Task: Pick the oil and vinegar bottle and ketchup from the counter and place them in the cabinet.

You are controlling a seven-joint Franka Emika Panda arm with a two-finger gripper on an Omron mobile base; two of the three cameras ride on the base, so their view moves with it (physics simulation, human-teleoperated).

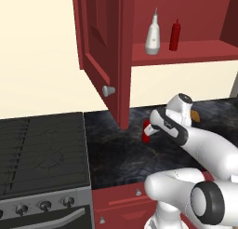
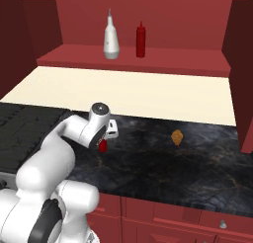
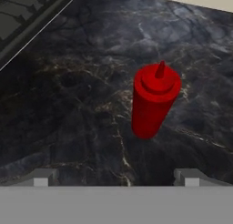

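The ketchup (image 3: 154, 100) stands upright on the dark counter (image 3: 68, 104), just under the gripper (image 3: 116, 176), whose fingers are spread as wide as they go and hold nothing. In the hand view the red bottle sits a little ahead of the two fingertips and right of centre between them, so I judge this the approach to the second pick; the bottle is not yet grasped. From the base cameras only a red sliver of it shows beneath the hand. Further back on the counter lies a small orange-brown thing (image 2: 177, 137), well apart. Up in the open cabinet (image 2: 148, 59), the oil and vinegar bottle (image 2: 111, 38) already stands on the shelf, beside a slimmer red bottle (image 2: 141, 39). So half the task looks done; lifting and shelving the ketchup remains.
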